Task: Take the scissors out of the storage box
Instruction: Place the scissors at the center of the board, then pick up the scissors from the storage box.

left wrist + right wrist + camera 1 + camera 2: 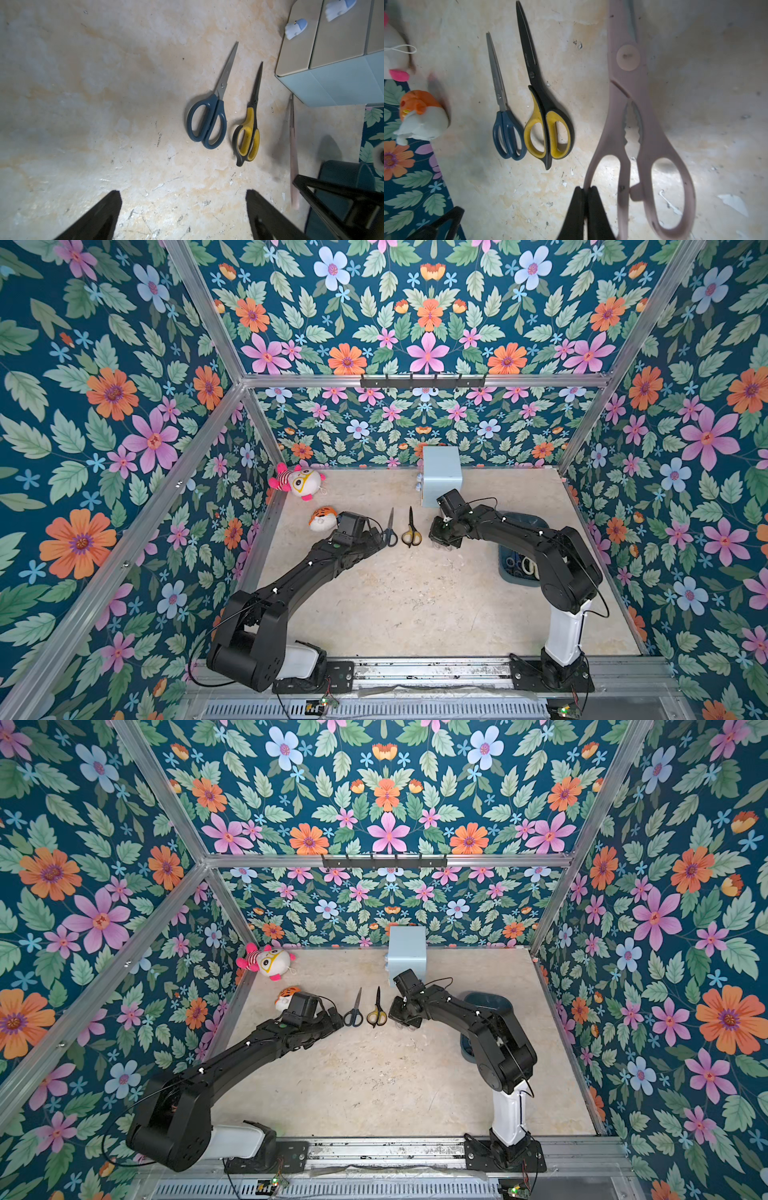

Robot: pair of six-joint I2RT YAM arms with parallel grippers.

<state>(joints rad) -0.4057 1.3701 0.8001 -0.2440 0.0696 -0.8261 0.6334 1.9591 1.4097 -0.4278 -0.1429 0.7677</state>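
Pink shears (627, 83) pinched by one handle loop in right gripper (585, 190), clear in wrist views only, left gripper (182, 197) wide, empty, blue scissors (222, 85) and yellow-black scissors (250, 116) beyond its fingertips

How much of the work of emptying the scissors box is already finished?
Done: the blue pair and the yellow pair lie side by side on the table. In hand: the right end effector is shut on a handle loop of the pink shears; the left end effector is open and empty. Left: several handles show in the box, partly hidden under the right arm.
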